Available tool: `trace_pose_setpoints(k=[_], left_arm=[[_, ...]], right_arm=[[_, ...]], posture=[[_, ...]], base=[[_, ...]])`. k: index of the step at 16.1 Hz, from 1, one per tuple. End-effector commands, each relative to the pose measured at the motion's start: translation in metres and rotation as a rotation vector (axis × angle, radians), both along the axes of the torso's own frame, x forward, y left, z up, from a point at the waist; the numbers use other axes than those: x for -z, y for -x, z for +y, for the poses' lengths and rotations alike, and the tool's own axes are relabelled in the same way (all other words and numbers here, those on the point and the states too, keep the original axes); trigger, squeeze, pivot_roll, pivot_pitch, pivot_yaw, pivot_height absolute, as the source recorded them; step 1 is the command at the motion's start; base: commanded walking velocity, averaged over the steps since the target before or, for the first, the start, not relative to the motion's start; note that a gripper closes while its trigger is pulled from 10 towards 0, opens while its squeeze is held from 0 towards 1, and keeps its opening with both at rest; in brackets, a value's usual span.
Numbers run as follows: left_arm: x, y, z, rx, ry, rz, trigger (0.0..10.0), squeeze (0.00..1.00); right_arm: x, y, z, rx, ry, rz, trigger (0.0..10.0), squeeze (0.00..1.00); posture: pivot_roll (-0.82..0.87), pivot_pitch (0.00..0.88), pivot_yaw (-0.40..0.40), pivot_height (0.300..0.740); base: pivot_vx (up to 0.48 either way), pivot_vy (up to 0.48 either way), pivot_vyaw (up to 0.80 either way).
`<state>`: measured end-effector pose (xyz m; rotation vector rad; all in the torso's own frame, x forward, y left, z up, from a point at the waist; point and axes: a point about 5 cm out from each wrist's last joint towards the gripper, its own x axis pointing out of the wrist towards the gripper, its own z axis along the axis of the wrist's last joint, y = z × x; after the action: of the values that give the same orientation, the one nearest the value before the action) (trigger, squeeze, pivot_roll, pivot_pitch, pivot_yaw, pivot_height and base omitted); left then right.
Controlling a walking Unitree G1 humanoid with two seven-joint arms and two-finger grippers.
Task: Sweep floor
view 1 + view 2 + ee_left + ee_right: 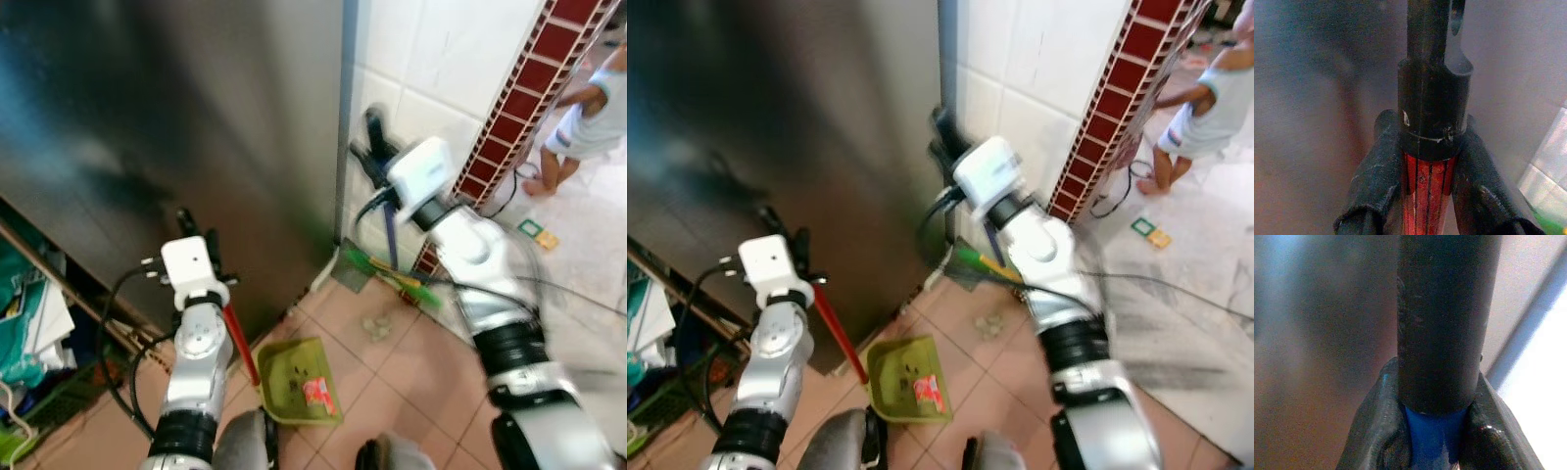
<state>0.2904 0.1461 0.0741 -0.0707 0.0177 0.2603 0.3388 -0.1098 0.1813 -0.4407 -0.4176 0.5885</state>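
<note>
My left gripper [196, 235] is shut on the red handle [1427, 193] of a green dustpan [299, 380], whose pan rests on the tiled floor with a red scrap [317, 391] in it. My right gripper [377, 147] is shut on the blue, black-capped handle [1437, 440] of a broom, raised in front of the white tiled wall. The broom's green head [377, 269] sits low by the corner of the wall. A small clump of debris [376, 327] lies on the tiles between broom head and dustpan.
A large steel appliance front [196, 127] stands close ahead on the left. A red-brick pillar edge [519, 108] runs up on the right. A person [588, 113] stands barefoot at the far right. Clutter and a shelf [29, 323] lie at the lower left.
</note>
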Motion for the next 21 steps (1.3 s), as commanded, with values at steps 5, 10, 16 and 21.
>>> trace_pose_setpoints(k=[5,10,16,21], left_arm=[[-0.006,-0.006,-0.001,-0.017,-0.03,-0.035,10.0,0.0],[-0.005,-0.01,-0.002,-0.005,-0.039,-0.032,10.0,0.0],[-0.004,-0.015,-0.001,0.001,-0.047,-0.025,10.0,0.0],[-0.003,-0.018,-0.007,0.02,-0.046,-0.02,10.0,0.0]], right_arm=[[0.041,0.0,0.011,0.055,-0.017,0.096,10.0,0.0],[0.062,0.006,0.014,0.081,-0.134,0.225,10.0,0.0],[0.041,0.009,0.009,-0.044,-0.196,0.348,10.0,0.0],[-0.002,0.011,0.011,-0.155,-0.341,0.416,10.0,0.0]], posture=[[-0.04,0.088,0.009,0.74],[-0.05,0.077,0.023,0.74],[-0.07,0.061,0.033,0.74],[-0.08,0.059,0.043,0.74]], base=[[0.0,0.0,0.0],[0.0,0.0,0.0],[0.0,0.0,0.0],[0.0,0.0,0.0]])
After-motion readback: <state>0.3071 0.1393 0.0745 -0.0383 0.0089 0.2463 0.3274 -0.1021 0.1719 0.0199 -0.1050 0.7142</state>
